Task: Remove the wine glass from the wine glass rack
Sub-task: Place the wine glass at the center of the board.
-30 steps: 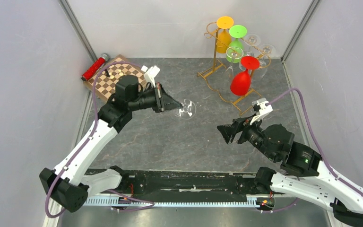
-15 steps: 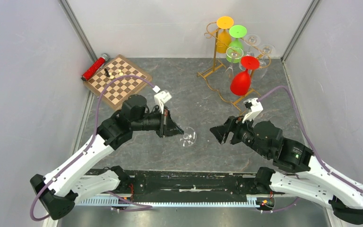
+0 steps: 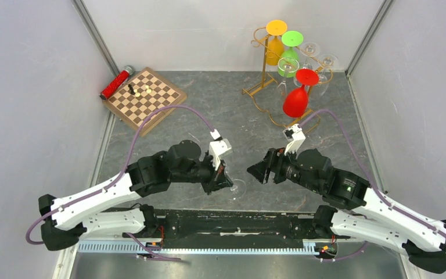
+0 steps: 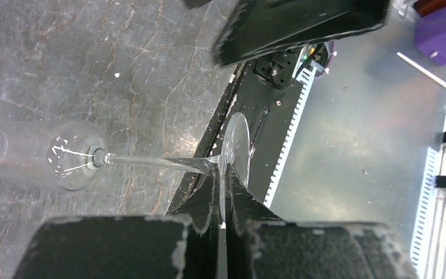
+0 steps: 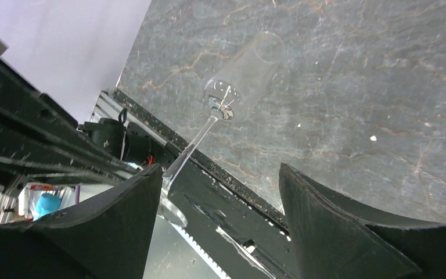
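Note:
A clear wine glass [image 4: 72, 163] hangs sideways above the dark table, near its front edge. My left gripper [image 4: 223, 174] is shut on the glass's round foot, and the stem and bowl reach out to the left in the left wrist view. From above, the left gripper [image 3: 223, 180] and the glass [image 3: 238, 187] are low in the middle. My right gripper [image 3: 258, 171] stands open just right of it, empty. In the right wrist view the glass [image 5: 232, 87] lies beyond the right gripper [image 5: 220, 180], its stem passing the left finger. The gold wine glass rack [image 3: 262, 75] stands far right.
On the rack hang an orange glass [image 3: 275, 49], a green glass [image 3: 290, 58], a red glass [image 3: 296, 100] and clear glasses [image 3: 319, 58]. A chessboard [image 3: 145, 97] and a red cylinder [image 3: 116, 83] lie far left. The black rail [image 3: 226, 224] borders the near edge.
My left arm has carried the glass from the table's middle toward the near edge. My right gripper has moved left, closer to the glass, still open.

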`<state>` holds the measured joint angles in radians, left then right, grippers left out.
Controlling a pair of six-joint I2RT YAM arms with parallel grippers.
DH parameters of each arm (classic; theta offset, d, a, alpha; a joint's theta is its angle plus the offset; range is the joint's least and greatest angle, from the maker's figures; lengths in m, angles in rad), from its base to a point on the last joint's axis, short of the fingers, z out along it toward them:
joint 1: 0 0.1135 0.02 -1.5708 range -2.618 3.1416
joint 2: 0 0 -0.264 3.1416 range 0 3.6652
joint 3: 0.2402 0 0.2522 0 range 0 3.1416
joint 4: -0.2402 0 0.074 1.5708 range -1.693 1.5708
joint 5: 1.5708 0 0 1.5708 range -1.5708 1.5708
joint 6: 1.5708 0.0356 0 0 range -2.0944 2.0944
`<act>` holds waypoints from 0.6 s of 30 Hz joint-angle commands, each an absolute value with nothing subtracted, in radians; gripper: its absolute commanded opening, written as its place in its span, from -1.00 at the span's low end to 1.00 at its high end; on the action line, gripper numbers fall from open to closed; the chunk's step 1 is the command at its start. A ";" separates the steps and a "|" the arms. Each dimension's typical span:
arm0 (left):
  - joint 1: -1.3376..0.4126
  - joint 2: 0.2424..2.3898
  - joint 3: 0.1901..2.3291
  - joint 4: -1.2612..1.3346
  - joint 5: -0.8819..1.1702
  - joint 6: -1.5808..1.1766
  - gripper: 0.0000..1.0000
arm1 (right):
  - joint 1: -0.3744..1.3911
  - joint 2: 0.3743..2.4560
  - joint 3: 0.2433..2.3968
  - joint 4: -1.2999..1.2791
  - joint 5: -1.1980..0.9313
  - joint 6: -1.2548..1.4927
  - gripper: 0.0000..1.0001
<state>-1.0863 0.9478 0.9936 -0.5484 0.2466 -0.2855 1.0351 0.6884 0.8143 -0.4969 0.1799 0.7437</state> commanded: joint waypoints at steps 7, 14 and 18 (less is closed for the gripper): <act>-1.371 0.981 1.069 -0.519 -0.083 -0.108 -0.95 | 1.040 0.714 0.746 -0.375 0.057 0.811 0.52; -1.510 1.033 1.073 -0.513 -0.238 -0.031 -0.95 | 1.040 0.722 0.691 -0.334 0.003 0.839 0.50; -1.561 1.074 1.104 -0.530 -0.311 -0.002 -0.95 | 1.040 0.728 0.668 -0.321 -0.033 0.851 0.50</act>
